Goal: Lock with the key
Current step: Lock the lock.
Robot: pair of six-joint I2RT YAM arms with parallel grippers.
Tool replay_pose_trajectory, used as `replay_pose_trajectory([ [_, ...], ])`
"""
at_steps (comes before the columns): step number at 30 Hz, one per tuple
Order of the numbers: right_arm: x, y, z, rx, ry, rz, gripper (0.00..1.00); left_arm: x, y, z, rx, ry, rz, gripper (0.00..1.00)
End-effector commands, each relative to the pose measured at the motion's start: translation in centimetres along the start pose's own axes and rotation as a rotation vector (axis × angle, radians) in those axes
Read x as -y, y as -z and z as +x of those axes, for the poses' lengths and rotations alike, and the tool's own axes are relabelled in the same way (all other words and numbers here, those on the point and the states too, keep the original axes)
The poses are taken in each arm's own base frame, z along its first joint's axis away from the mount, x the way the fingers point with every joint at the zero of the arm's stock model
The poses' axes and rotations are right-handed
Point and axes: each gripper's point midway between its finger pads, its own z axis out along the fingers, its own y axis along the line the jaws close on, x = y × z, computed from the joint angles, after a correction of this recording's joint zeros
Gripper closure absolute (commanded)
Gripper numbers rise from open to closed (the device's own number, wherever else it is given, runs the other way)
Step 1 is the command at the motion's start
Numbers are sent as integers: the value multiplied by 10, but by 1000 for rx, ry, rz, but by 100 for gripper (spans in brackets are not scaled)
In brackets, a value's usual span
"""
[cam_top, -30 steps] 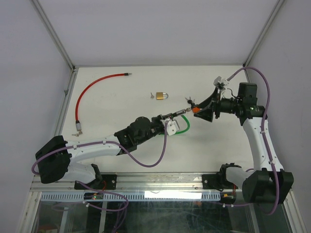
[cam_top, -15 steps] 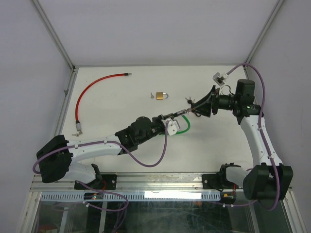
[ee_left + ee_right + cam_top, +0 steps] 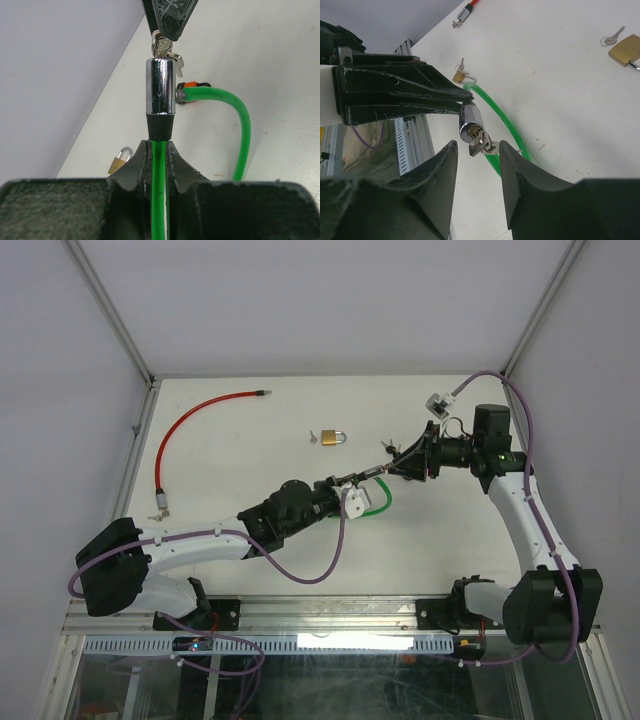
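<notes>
Red cable lock [image 3: 160, 460] lies at table's 10 o'clock, apart from both arms. Brass padlock [image 3: 334, 437] lies at 11 o'clock of left gripper [image 3: 159, 150]. Left gripper jaws pinch green cable [image 3: 215, 93] just under chrome lock cylinder [image 3: 161, 87]. Key [image 3: 479, 143] sits in cylinder keyhole. Right gripper [image 3: 477, 150] at cylinder's 3 o'clock in top view, jaws spread either side of key; contact unclear.
</notes>
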Motion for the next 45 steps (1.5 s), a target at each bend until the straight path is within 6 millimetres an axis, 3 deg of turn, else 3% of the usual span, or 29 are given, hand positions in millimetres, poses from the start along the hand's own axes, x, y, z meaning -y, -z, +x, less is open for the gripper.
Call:
replay_pose_trajectory([
  [1,-3,1,-12,8,75,1,61,29,1,23,-81,32,102,100],
  [6,-5,-1,-10,3,102,-9,70,29,2,23,-84,32,106,100],
  [12,-7,-2,-8,-4,158,-22,95,30,2,24,-85,30,109,100],
  [15,-9,-2,-6,-5,197,-29,100,31,2,25,-90,27,113,100],
  [21,-13,-1,3,-21,424,-41,100,33,3,26,-94,23,126,100],
  [28,-20,-6,23,-56,902,-82,100,38,3,26,-93,34,163,100],
  [34,-12,-5,30,-138,1277,-118,100,38,3,27,-90,61,193,100],
  [45,6,-1,20,-234,1609,-95,100,28,5,20,-39,135,256,100],
])
